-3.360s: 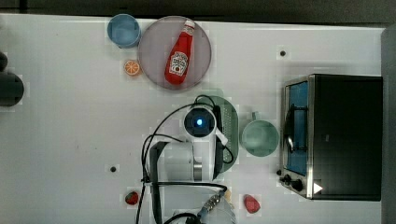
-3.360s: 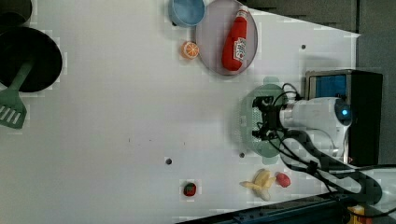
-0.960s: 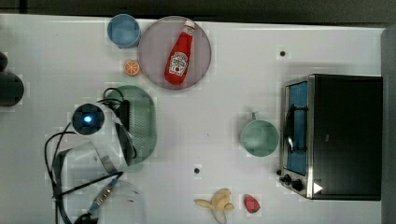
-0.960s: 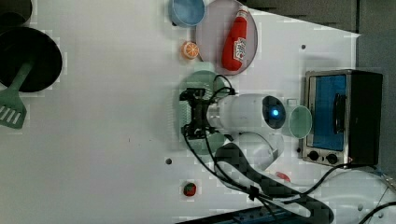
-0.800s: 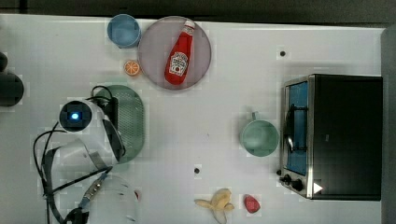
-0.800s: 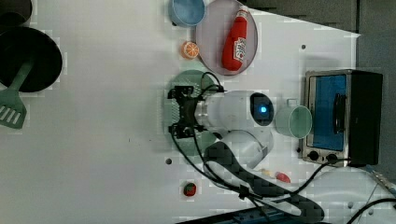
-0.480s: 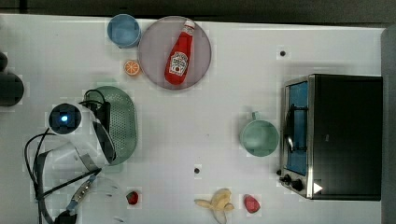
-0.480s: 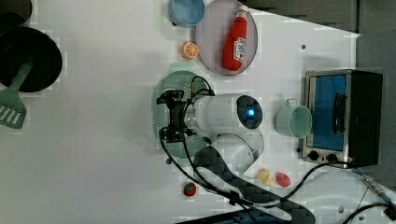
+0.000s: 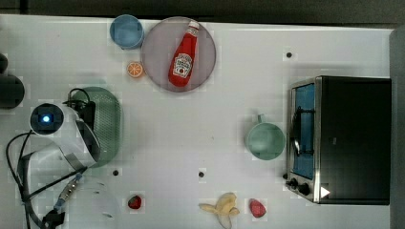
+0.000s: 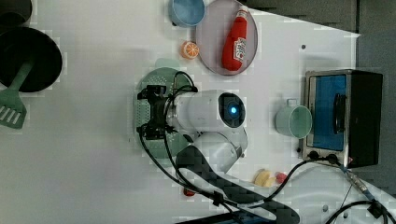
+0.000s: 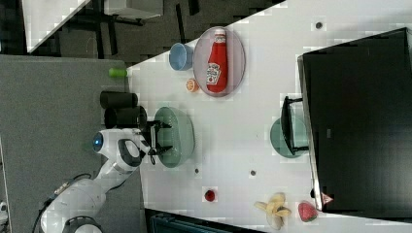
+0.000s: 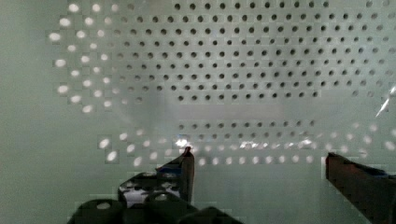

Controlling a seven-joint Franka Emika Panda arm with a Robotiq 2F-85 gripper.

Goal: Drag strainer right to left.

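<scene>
The strainer [image 9: 109, 125] is a pale sage-green oval colander lying near the top view's left side of the white table. It also shows in the left view [image 10: 161, 77] and the right view [image 11: 180, 137]. My gripper [image 10: 148, 112] reaches down into its bowl, with the white arm covering part of it. In the wrist view the strainer's holed floor [image 12: 233, 70] lies close ahead. There the gripper [image 12: 257, 156] stands open, its two dark fingers [image 12: 186, 163] wide apart just above or on the floor, with nothing between them.
A grey plate [image 9: 157, 52] with a red ketchup bottle [image 9: 183, 55], a blue cup [image 9: 126, 31] and an orange slice [image 9: 135, 69] lie behind the strainer. A green mug [image 9: 265, 140] and a toaster oven [image 9: 344, 138] stand at the top view's right. A banana [image 9: 222, 206] and strawberries [image 9: 135, 202] lie at the front.
The arm and the strainer have slid together toward the top view's left, away from the mug. The jaws have stayed wide apart.
</scene>
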